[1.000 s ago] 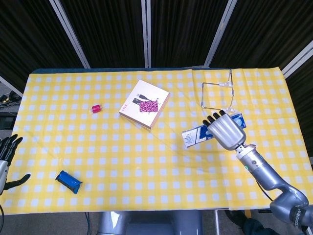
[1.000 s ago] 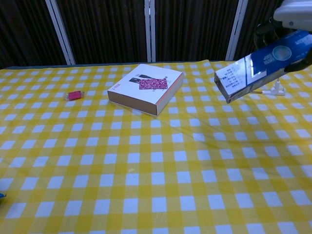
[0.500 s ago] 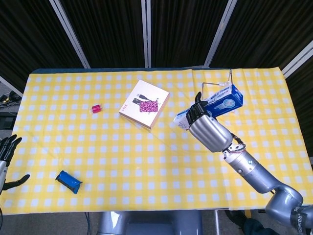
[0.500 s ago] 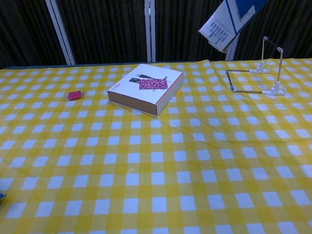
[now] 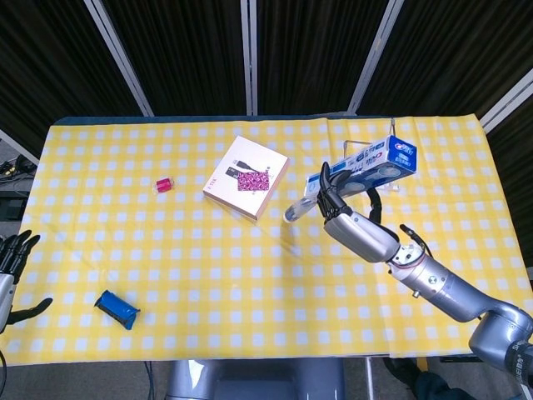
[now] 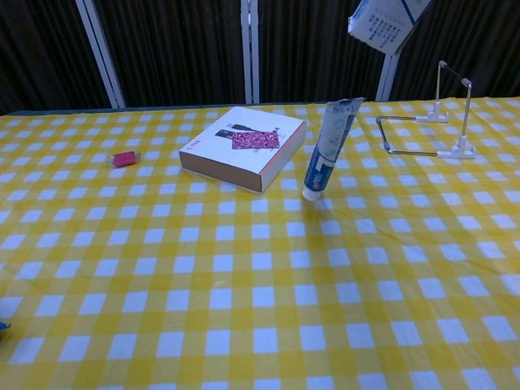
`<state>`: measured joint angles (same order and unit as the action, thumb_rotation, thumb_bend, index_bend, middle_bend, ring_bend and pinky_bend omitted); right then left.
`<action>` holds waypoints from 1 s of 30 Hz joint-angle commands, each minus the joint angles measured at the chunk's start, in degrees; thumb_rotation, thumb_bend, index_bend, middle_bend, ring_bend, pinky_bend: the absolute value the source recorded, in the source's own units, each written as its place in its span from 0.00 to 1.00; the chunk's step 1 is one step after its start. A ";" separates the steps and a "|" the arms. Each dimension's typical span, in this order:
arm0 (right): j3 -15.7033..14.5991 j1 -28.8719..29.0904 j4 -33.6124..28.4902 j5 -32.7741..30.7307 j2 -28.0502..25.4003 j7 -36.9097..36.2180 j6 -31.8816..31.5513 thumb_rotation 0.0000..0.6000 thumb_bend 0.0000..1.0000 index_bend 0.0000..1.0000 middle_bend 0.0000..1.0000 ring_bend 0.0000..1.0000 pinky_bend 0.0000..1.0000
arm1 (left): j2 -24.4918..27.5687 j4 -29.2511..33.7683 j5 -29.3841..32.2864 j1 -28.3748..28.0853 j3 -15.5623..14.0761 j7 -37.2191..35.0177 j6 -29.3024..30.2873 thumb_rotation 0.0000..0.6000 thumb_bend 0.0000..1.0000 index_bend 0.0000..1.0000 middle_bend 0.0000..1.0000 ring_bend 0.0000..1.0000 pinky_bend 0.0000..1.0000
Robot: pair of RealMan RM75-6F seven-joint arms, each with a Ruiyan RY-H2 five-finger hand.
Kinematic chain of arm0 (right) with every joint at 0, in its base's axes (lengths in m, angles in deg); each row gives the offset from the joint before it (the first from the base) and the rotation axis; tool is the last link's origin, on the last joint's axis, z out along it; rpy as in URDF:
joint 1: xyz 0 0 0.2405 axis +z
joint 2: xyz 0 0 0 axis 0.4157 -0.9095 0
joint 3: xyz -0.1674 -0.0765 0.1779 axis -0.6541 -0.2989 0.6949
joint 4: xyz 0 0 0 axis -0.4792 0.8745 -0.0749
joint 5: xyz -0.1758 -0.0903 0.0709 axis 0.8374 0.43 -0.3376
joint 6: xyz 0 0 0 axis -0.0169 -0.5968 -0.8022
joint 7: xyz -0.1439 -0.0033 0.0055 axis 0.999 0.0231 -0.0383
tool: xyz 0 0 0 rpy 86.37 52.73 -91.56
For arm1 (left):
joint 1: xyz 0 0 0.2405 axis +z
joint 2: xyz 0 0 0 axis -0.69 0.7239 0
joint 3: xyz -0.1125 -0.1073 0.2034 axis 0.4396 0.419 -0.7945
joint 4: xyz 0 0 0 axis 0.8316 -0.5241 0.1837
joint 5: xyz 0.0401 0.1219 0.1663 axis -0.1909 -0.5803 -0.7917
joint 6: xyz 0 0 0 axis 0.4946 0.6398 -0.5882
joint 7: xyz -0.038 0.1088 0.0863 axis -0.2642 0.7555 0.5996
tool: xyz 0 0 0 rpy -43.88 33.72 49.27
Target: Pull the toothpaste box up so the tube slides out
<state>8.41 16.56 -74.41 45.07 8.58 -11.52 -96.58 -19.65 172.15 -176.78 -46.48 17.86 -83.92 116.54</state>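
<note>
My right hand [image 5: 353, 227] grips the blue and white toothpaste box [image 5: 376, 163] and holds it high above the table, tilted with its open end down to the left. In the chest view only the box's lower end [image 6: 383, 19] shows at the top edge, and the hand is out of frame there. The toothpaste tube [image 6: 327, 149] is out of the box, leaning with its cap end on the yellow checked cloth. In the head view the tube [image 5: 298, 209] shows just left of my fingers. My left hand [image 5: 12, 265] hangs off the table's left edge, fingers apart, holding nothing.
A flat white box with a pink pattern [image 5: 247, 177] lies left of the tube. A small red object [image 5: 163, 184] and a blue packet [image 5: 117, 308] lie further left. A wire stand [image 6: 439, 122] stands at the back right.
The box has gone higher. The tube has slid out of its lower end and now stands leaning on the cloth.
</note>
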 commanded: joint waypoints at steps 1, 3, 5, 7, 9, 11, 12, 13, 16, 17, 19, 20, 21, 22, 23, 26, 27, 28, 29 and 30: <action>-0.46 -0.34 0.39 0.60 -0.14 -0.47 0.08 1.00 0.34 0.47 0.48 0.45 0.22 | -0.05 0.05 0.05 -0.02 -0.01 0.12 -0.05 1.00 0.00 0.00 0.00 0.00 0.00; -0.47 -0.57 0.60 0.86 -0.04 -0.92 -0.33 1.00 0.34 0.47 0.48 0.45 0.22 | -0.04 0.09 0.12 -0.01 0.01 0.18 -0.05 1.00 0.00 0.00 0.00 0.00 0.00; -0.35 -0.79 0.80 0.90 0.10 -1.46 -0.86 1.00 0.35 0.47 0.48 0.45 0.22 | -0.02 0.13 0.20 -0.01 0.05 0.13 -0.03 1.00 0.00 0.00 0.00 0.00 0.00; -0.19 -1.09 1.02 0.72 0.23 -2.06 -1.44 1.00 0.35 0.47 0.49 0.45 0.24 | 0.03 0.15 0.31 -0.02 0.09 0.03 -0.06 1.00 0.00 0.00 0.00 0.00 0.00; -0.01 -1.62 1.27 0.04 0.62 -3.48 -2.46 1.00 0.35 0.48 0.49 0.45 0.27 | 0.08 0.15 0.35 -0.03 0.07 -0.09 -0.11 1.00 0.00 0.00 0.00 0.00 0.00; -0.21 -2.65 1.07 -2.36 1.74 -7.75 -3.63 1.00 0.36 0.48 0.50 0.45 0.32 | 0.13 0.18 0.33 -0.03 0.05 -0.21 -0.13 1.00 0.00 0.00 0.00 0.00 0.00; -0.45 -3.20 0.91 -3.82 2.48 -10.65 -4.12 1.00 0.36 0.48 0.50 0.45 0.33 | 0.16 0.19 0.31 -0.02 0.05 -0.23 -0.11 1.00 0.00 0.00 0.00 0.00 0.00; -0.94 -4.08 0.80 -6.18 3.67 -15.25 -4.66 1.00 0.36 0.48 0.50 0.45 0.34 | 0.19 0.18 0.31 -0.02 0.03 -0.26 -0.12 1.00 0.00 0.00 0.00 0.00 0.00; -1.87 -5.70 0.79 -10.64 6.00 -22.49 -4.98 1.00 0.36 0.49 0.50 0.45 0.35 | 0.22 0.23 0.32 -0.07 -0.01 -0.30 -0.27 1.00 0.00 0.00 0.00 0.00 0.00; -2.14 -6.19 0.66 -12.08 6.74 -24.32 -4.92 1.00 0.36 0.49 0.50 0.45 0.35 | 0.23 0.24 0.31 -0.08 -0.01 -0.28 -0.28 1.00 0.00 0.00 0.00 0.00 0.00; -2.82 -7.22 0.01 -15.32 8.41 -28.51 -4.49 1.00 0.36 0.49 0.51 0.45 0.36 | 0.20 0.22 0.32 -0.05 -0.02 -0.18 -0.24 1.00 0.00 0.00 0.00 0.00 0.00; -3.32 -7.83 -0.61 -17.60 9.47 -31.31 -3.86 1.00 0.36 0.49 0.51 0.45 0.38 | 0.14 0.22 0.35 -0.07 -0.05 -0.03 -0.31 1.00 0.00 0.00 0.00 0.00 0.00; -3.69 -8.14 -1.13 -19.16 10.07 -33.14 -3.12 1.00 0.36 0.49 0.51 0.45 0.38 | 0.06 0.19 0.41 -0.09 -0.07 0.10 -0.41 1.00 0.00 0.00 0.00 0.00 0.00; -4.06 -8.38 -1.57 -20.58 10.63 -34.65 -2.35 1.00 0.36 0.49 0.51 0.45 0.39 | -0.02 0.18 0.49 -0.13 -0.08 0.30 -0.54 1.00 0.00 0.00 0.00 0.00 0.00; -4.49 -8.50 -1.93 -21.76 11.13 -35.89 -1.42 1.00 0.36 0.49 0.50 0.45 0.39 | -0.13 0.16 0.56 -0.18 -0.11 0.55 -0.71 1.00 0.00 0.00 0.00 0.00 0.00; -5.93 -8.39 -2.93 -24.05 12.68 -38.56 1.49 1.00 0.36 0.49 0.51 0.45 0.39 | -0.49 0.17 0.69 -0.28 -0.06 1.31 -0.86 1.00 0.00 0.00 0.00 0.00 0.00; -6.36 -8.24 -3.08 -24.06 13.18 -39.06 2.14 1.00 0.36 0.49 0.51 0.45 0.40 | -0.58 0.16 0.79 -0.28 -0.01 1.46 -0.84 1.00 0.00 0.00 0.00 0.00 0.00; -6.80 -8.07 -3.14 -23.93 13.73 -39.39 2.71 1.00 0.36 0.49 0.51 0.45 0.41 | -0.68 0.14 0.93 -0.29 0.05 1.58 -0.85 1.00 0.00 0.00 0.00 0.00 0.00; -7.57 -7.70 -3.27 -23.91 14.71 -39.79 3.98 1.00 0.36 0.49 0.51 0.45 0.43 | -0.81 0.07 1.19 -0.33 0.11 1.79 -0.99 1.00 0.00 0.00 0.00 0.00 0.00; -7.89 -7.51 -3.38 -23.96 15.04 -40.00 4.65 1.00 0.36 0.49 0.51 0.45 0.44 | -0.85 0.05 1.28 -0.36 0.12 1.85 -1.07 1.00 0.00 0.00 0.00 0.00 0.00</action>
<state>1.66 8.78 -77.23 21.44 22.41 -50.66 -93.46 -20.44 172.24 -175.57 -46.81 17.95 -82.14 115.53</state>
